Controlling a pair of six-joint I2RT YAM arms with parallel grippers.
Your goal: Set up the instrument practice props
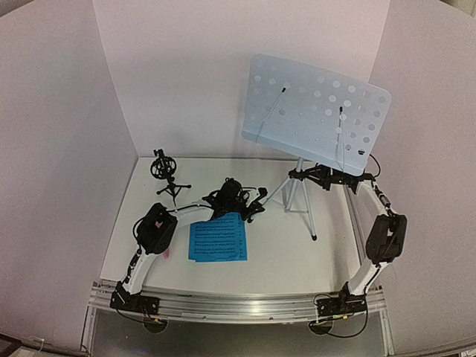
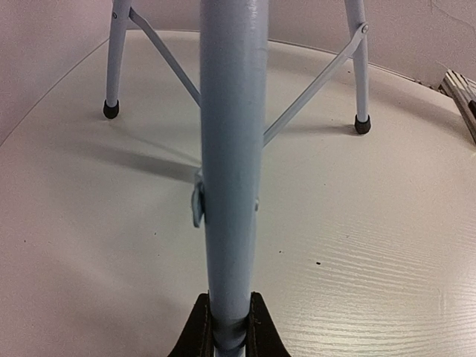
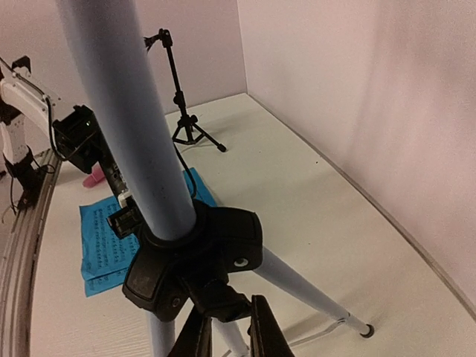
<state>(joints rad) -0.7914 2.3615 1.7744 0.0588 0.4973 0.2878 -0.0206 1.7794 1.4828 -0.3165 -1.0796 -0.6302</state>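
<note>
white table point(image 1: 297, 256) — pale pink walls point(image 1: 186, 74) around it

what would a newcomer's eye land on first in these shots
The big pale blue perforated music stand towers at the back right on a pale blue tripod. Both arms reach in to it: the left gripper is closed on one tripod leg, and the right gripper pinches just below the black hub. Blue sheet-music pages lie flat near the front, and a small black mic holder stands at the back left.

Soft even light, faint shadows on the counter point(image 2: 372, 245), fisheye bending at edges, near pole point(image 2: 230, 149) perhaps slightly blurred.
</note>
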